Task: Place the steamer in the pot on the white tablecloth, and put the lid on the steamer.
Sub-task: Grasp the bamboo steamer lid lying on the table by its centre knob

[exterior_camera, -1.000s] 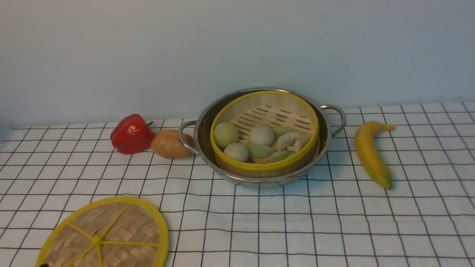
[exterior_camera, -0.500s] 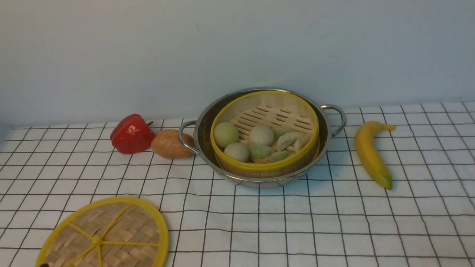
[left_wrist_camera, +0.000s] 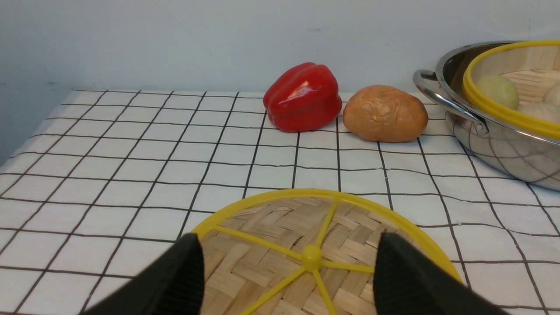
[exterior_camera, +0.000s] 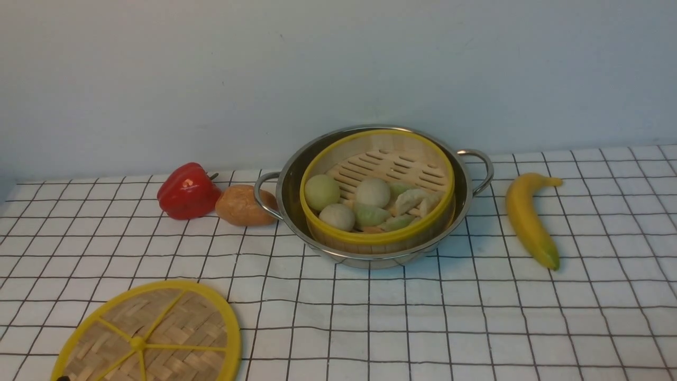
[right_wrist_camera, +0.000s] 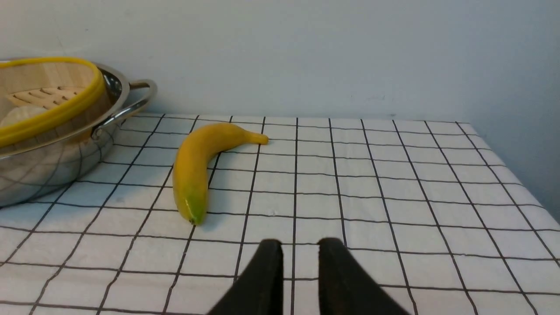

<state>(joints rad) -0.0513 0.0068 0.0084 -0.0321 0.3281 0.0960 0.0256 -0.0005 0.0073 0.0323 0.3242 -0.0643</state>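
Observation:
The steamer (exterior_camera: 378, 236), holding pale buns and green dumplings, sits inside the steel pot (exterior_camera: 291, 182) on the white tablecloth (exterior_camera: 423, 328). The lid (exterior_camera: 153, 333) lies flat on the cloth at the near left, apart from the pot. In the left wrist view my left gripper (left_wrist_camera: 288, 238) is open well above the table and short of the lid (left_wrist_camera: 271, 218), with one finger showing on each side of its yellow centre knob (left_wrist_camera: 311, 252). In the right wrist view my right gripper (right_wrist_camera: 299, 245) is part open and empty over bare cloth, near the banana's green tip. Neither gripper shows clearly in the front view.
A red bell pepper (exterior_camera: 186, 191) and a brown bread roll (exterior_camera: 242, 205) lie just left of the pot's left handle. A yellow banana (exterior_camera: 526, 219) lies right of the pot. A pale wall stands close behind. The cloth's right edge shows in the right wrist view (right_wrist_camera: 525, 179).

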